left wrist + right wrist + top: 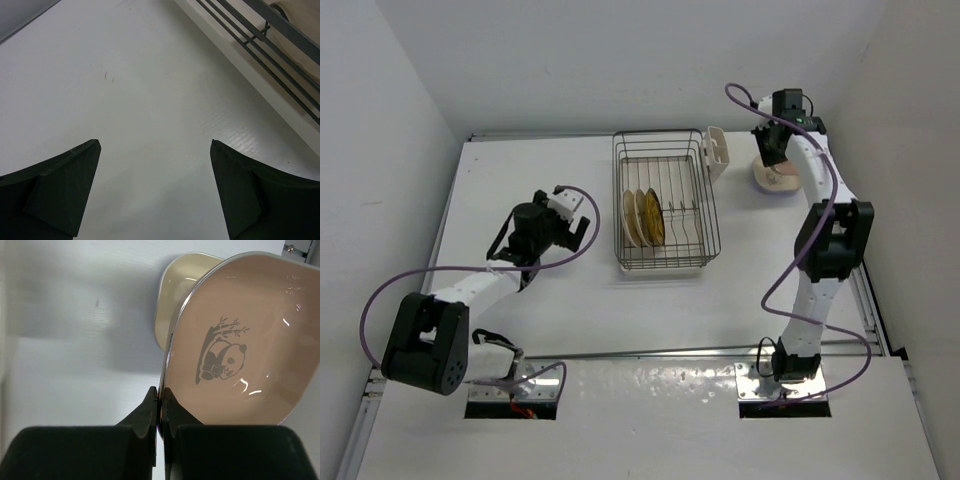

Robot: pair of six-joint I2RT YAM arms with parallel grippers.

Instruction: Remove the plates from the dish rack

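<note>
My wrist view shows the right gripper point(160, 402) pinching the pink plate point(245, 350) by its rim; the left gripper point(155, 143) gapes empty.

Setting: robotics laboratory test cell. White table point(520, 180) boxed in by bare white panel walls point(620, 60) at 9, 12 and 3 o'clock. The left arm point(470, 290) at 7 o'clock and the right arm point(810, 290) at 5 o'clock are bolted to metal base plates point(535, 378) and trail exposed purple cables point(390, 285). Household props: wire dish rack point(665, 200) toward 12 o'clock, holding plates point(642, 217).
</note>
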